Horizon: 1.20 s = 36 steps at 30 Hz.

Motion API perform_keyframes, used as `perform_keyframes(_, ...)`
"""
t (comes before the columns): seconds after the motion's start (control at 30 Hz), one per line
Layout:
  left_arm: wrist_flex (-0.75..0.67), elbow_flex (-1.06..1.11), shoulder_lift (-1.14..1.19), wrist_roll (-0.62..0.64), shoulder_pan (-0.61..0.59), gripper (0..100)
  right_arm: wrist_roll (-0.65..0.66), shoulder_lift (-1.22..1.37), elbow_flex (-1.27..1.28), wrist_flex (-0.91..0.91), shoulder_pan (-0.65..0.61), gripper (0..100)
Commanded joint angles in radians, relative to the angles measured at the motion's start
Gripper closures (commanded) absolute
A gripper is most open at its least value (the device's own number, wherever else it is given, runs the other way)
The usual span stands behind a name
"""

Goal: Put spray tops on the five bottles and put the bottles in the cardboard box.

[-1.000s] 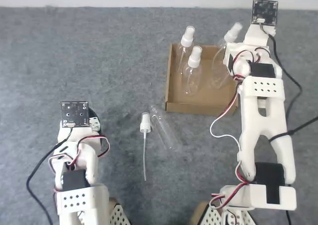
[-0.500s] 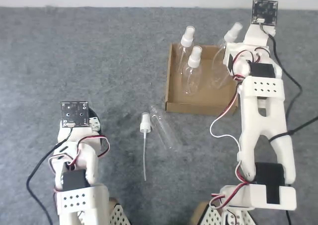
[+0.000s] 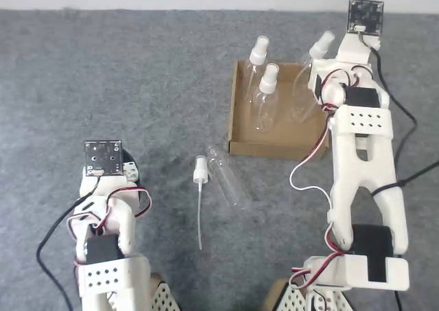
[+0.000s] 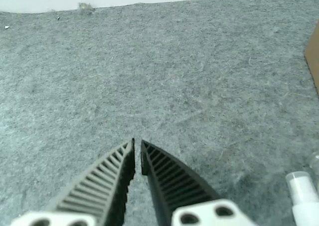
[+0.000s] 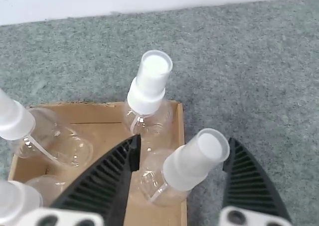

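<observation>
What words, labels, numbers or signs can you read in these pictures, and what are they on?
None: the box, the bottles, the loose spray top, the arms and the mat carry no text that can be read.

Capped bottles (image 3: 265, 98) upright in cardboard box (image 3: 274, 148), uncapped bottle (image 3: 228, 177) lying before it (spray top (image 3: 200, 170) just left)

No visible change: right claw (image 5: 183, 143), bottle (image 5: 194, 158) unmoved for 1 s.
</observation>
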Motion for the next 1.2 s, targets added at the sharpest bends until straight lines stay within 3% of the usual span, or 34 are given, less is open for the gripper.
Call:
perform_keyframes(0.0,-0.026,-0.005,-0.018,-0.006,-0.005,99,-0.011,-0.013,-0.021,-0.01,0.007,77.9)
perform_keyframes(0.27,-0.026,-0.005,-0.018,-0.006,-0.005,99,-0.011,-0.013,-0.021,-0.01,0.008,85.4)
perform_keyframes(1.17,-0.026,-0.005,-0.018,-0.006,-0.005,99,-0.009,-0.015,-0.021,-0.01,0.007,85.8)
